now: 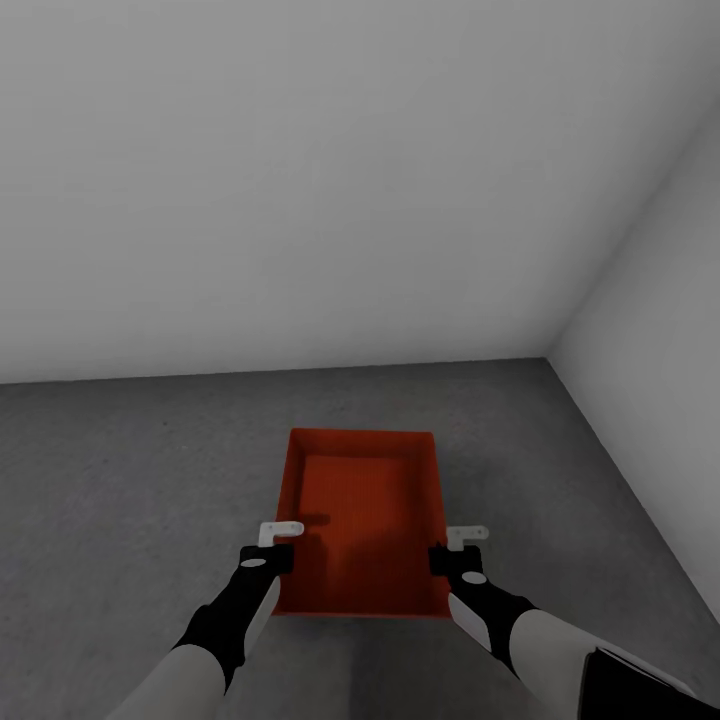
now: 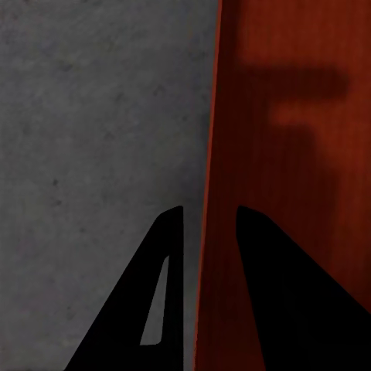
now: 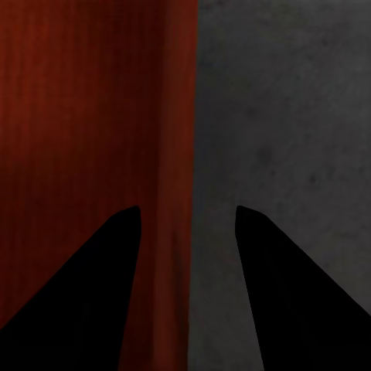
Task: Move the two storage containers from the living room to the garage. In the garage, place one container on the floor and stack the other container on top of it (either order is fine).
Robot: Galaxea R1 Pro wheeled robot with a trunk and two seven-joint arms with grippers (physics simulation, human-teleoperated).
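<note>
One orange-red open-top storage container (image 1: pixel 365 520) lies low over the dark grey concrete floor (image 1: pixel 120 480) of the garage, near a corner of white walls. My left gripper (image 1: pixel 284 542) straddles its left wall and my right gripper (image 1: pixel 450 548) straddles its right wall. In the left wrist view, the black fingers (image 2: pixel 166 255) stand narrowly apart around the thin wall of the bin (image 2: pixel 294 154). In the right wrist view, the fingers (image 3: pixel 116 255) stand wider apart around the bin's wall (image 3: pixel 85 116). The second container is out of view. I cannot tell whether the bin touches the floor.
A plain white wall (image 1: pixel 300 200) rises just beyond the bin. A second white wall (image 1: pixel 660 350) closes the right side. Speckled concrete (image 2: pixel 93 116) spreads to the left and right (image 3: pixel 294 116) of the bin.
</note>
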